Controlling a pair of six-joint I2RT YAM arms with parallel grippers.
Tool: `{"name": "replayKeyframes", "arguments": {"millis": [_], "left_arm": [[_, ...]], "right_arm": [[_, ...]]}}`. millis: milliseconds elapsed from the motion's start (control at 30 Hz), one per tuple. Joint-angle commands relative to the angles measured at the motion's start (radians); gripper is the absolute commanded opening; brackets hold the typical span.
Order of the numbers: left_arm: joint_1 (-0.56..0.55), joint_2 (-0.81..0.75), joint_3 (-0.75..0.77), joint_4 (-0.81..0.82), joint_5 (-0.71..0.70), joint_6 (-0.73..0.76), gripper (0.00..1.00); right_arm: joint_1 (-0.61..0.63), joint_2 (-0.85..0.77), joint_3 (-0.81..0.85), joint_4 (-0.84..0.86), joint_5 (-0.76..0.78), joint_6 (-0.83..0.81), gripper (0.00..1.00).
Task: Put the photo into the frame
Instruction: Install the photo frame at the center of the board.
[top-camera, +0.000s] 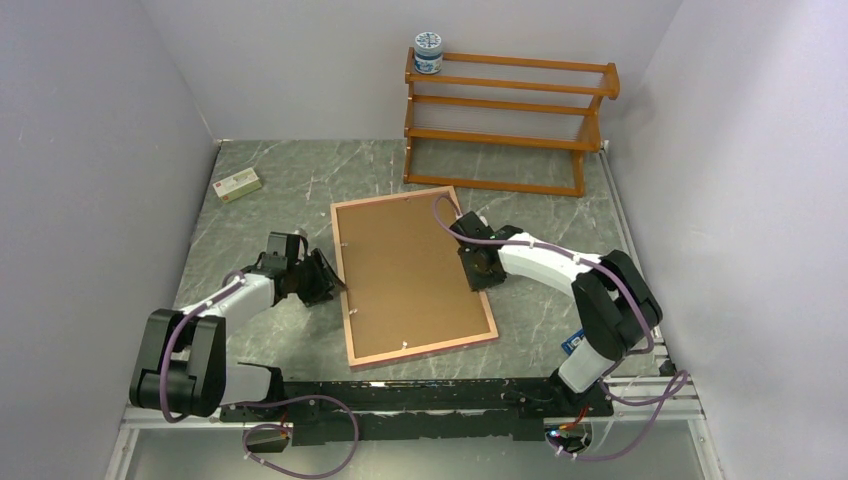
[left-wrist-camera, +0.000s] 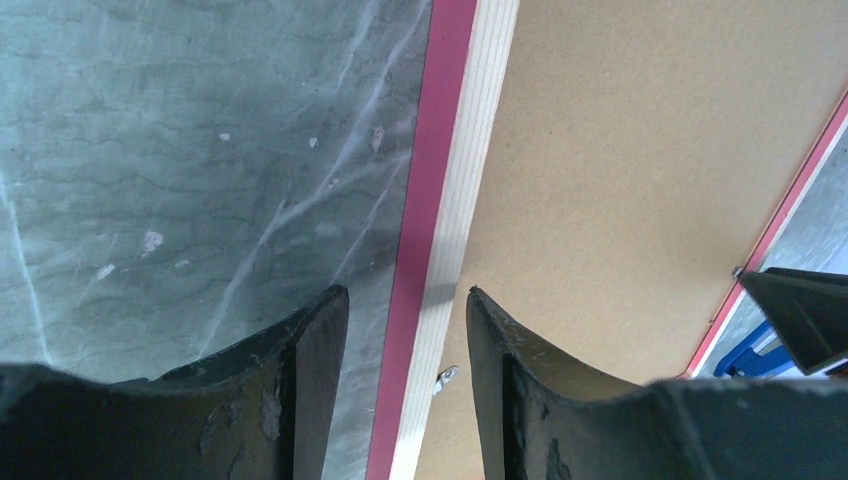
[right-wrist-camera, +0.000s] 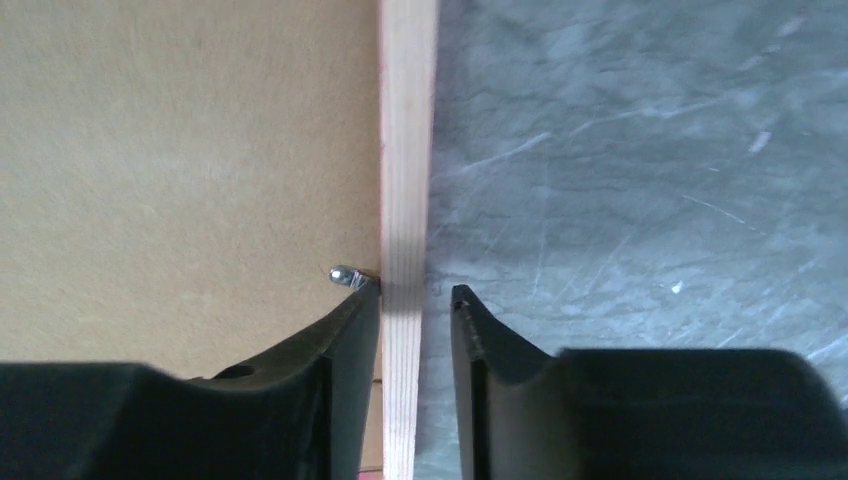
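Right wrist: right gripper (right-wrist-camera: 414, 293) straddles the frame (right-wrist-camera: 408, 120) rail

Pink rectangular wooden picture frame (top-camera: 425, 349) flat on grey marbled table (top-camera: 300, 170), brown fibreboard panel (top-camera: 410, 270) inside it, left gripper (top-camera: 335, 282) astride its left rail, right gripper (top-camera: 470, 265) astride its right rail, orange-brown wooden rack (top-camera: 500, 137) behind, small round white-and-blue jar (top-camera: 428, 52) atop rack's left end, small cardboard box (top-camera: 238, 184) far left

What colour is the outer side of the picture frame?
Bright pink, next to pale wood. The frame shows it best in the left wrist view.
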Motion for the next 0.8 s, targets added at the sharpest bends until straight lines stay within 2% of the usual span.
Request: {"name": "replayKeyframes", "arguments": {"millis": [0, 100, 233, 400, 533, 633, 767], "left_arm": [[-0.001, -0.059, 0.018, -0.043, -0.048, 0.009, 0.53], [0.000, -0.111, 0.029, -0.083, -0.089, 0.002, 0.53], [0.001, -0.202, 0.029, -0.143, -0.166, -0.026, 0.53], [0.000, -0.362, 0.004, -0.254, -0.312, -0.100, 0.56], [0.000, -0.506, -0.011, -0.371, -0.424, -0.158, 0.60], [0.000, -0.603, -0.015, -0.458, -0.487, -0.199, 0.64], [0.000, -0.713, -0.016, -0.561, -0.549, -0.244, 0.69]], "right_arm": [[-0.011, -0.125, 0.028, 0.070, 0.135, 0.043, 0.42], [-0.011, -0.182, 0.053, 0.060, 0.109, 0.054, 0.50], [0.011, -0.189, 0.113, 0.044, 0.053, 0.094, 0.52], [0.124, -0.125, 0.220, 0.072, 0.029, 0.188, 0.53], [0.246, -0.002, 0.366, 0.083, 0.051, 0.265, 0.53], [0.343, 0.148, 0.516, 0.064, 0.105, 0.294, 0.53], [0.449, 0.354, 0.767, -0.037, 0.171, 0.311, 0.53]]}}
